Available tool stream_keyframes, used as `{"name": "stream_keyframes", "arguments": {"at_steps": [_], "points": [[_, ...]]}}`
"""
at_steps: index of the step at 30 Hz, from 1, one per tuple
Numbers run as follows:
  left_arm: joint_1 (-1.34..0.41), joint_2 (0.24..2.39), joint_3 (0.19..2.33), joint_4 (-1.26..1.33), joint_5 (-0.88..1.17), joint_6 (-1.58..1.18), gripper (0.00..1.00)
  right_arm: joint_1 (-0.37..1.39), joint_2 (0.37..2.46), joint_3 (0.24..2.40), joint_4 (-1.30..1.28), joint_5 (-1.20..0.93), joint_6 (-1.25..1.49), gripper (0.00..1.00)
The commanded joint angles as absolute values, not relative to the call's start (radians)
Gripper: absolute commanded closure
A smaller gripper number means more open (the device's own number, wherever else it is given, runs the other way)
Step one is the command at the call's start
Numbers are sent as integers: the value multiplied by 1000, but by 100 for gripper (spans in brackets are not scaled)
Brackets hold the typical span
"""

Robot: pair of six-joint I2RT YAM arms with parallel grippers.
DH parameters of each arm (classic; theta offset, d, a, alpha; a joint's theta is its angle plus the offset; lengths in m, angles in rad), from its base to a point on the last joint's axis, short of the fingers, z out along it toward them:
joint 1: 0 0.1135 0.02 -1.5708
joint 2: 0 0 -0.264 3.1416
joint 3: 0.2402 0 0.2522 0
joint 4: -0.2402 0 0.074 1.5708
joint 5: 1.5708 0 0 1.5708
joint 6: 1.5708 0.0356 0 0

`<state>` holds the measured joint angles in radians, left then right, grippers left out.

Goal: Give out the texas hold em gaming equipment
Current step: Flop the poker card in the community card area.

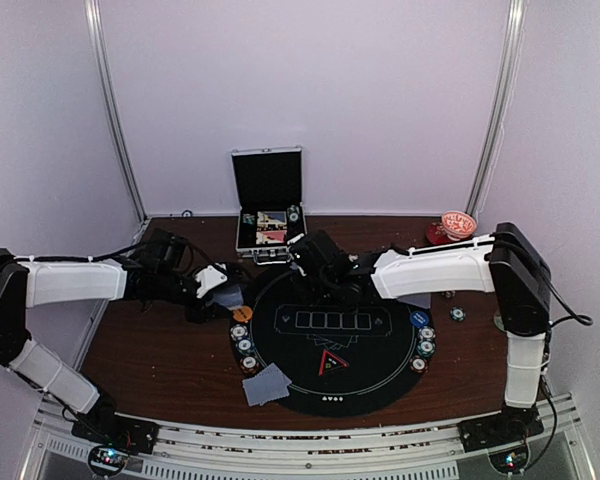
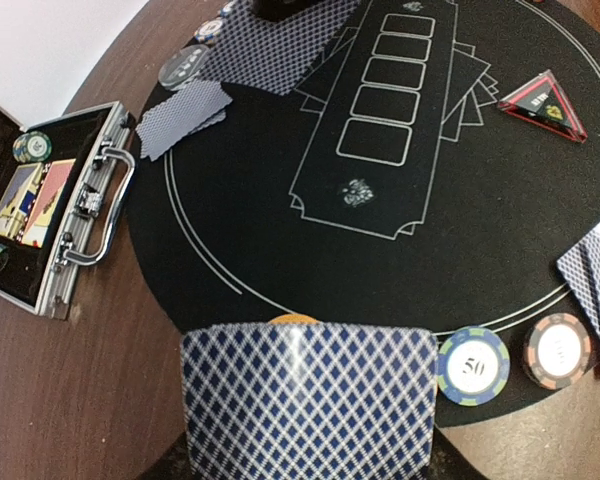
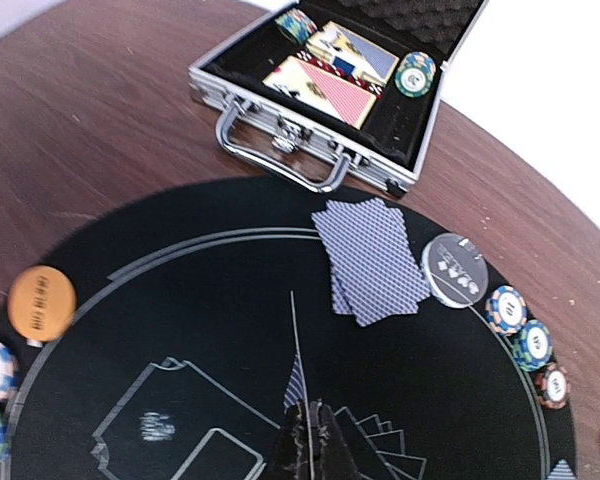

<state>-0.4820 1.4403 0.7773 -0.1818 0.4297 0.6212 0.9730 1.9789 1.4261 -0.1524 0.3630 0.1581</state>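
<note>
The left end effector [image 1: 225,292] hangs over the 10 o'clock rim of the mat [image 1: 380,385]. It is clamped on a card [image 2: 310,400] whose blue lattice back faces the wrist camera. The card hides the fingers there and covers most of the orange disc [image 3: 42,300] lying at that rim.

The right end effector [image 3: 308,425] hangs over the mat's 12 o'clock edge. Its jaws are pressed together on a second card [image 3: 296,385], seen almost edge-on.

A card pair [image 3: 370,260] lies overlapped, backs up, at the 12 o'clock rim, close to the handle of the case [image 3: 310,150]. A grey disc [image 3: 452,270] sits just beside the pair. The far chips [image 3: 532,343], three in a row, follow the rim toward 1 o'clock.

At 9 o'clock the left chips [image 1: 245,347] line the rim below the orange disc. At 3 o'clock the right chips [image 1: 426,342] do the same, with a blue disc [image 1: 420,318] at their far end. A loose chip [image 1: 458,313] lies off the mat on the surface [image 1: 160,350], near 2 o'clock.

A card pile [image 1: 265,385] lies at 8 o'clock, overlapping the mat's rim. A red-edged triangle [image 2: 543,103] rests just toward 6 o'clock from the mat's centre.

The case stands open beyond 11 o'clock with its lid upright. Boxed decks and small chip stacks sit in its black lining.
</note>
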Motion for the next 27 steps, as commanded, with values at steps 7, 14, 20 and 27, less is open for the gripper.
{"name": "stream_keyframes", "arguments": {"at_steps": [7, 14, 20, 27], "points": [[-403, 1520, 859, -122, 370, 548, 45, 1004, 2094, 1537, -173, 518, -130, 100], [-385, 1534, 867, -112, 371, 538, 45, 1045, 2234, 1671, -206, 568, -242, 100], [-382, 1534, 865, -106, 377, 534, 45, 1081, 2336, 1768, -237, 581, -305, 100], [-380, 1539, 868, -106, 386, 533, 45, 1102, 2360, 1767, -241, 491, -318, 100]]}}
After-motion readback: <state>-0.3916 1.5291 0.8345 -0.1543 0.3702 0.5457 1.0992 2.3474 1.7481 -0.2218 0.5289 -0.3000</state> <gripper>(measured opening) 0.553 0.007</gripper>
